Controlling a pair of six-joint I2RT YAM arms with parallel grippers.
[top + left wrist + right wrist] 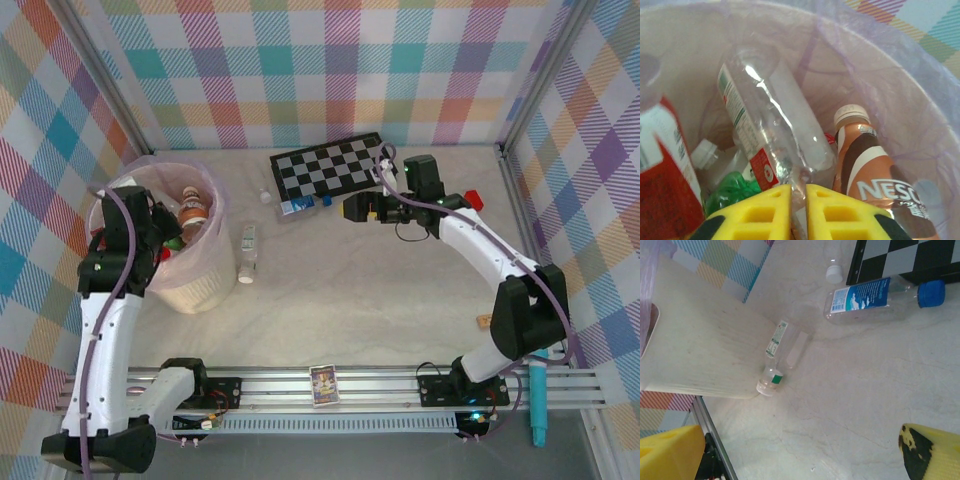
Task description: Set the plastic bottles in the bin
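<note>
Between pickups. Hovering over bin (205, 290) with left gripper (798, 189) pressed nearly together, several plastic bottles (771, 131) already inside. Holding right gripper (801, 440) spread above surface (865, 390); next, probably lowering onto blue-capped bottle (875, 299) beside checkerboard (910, 255).

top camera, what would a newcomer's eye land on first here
Probably the cream bin with its pink bag at the left, the left gripper above it with a clear bottle at its near-closed fingers and a brown bottle already inside. Next, the checkerboard at the back, with a blue-capped bottle lying at its front edge near the open right gripper, and another small bottle lying beside the bin.
</note>
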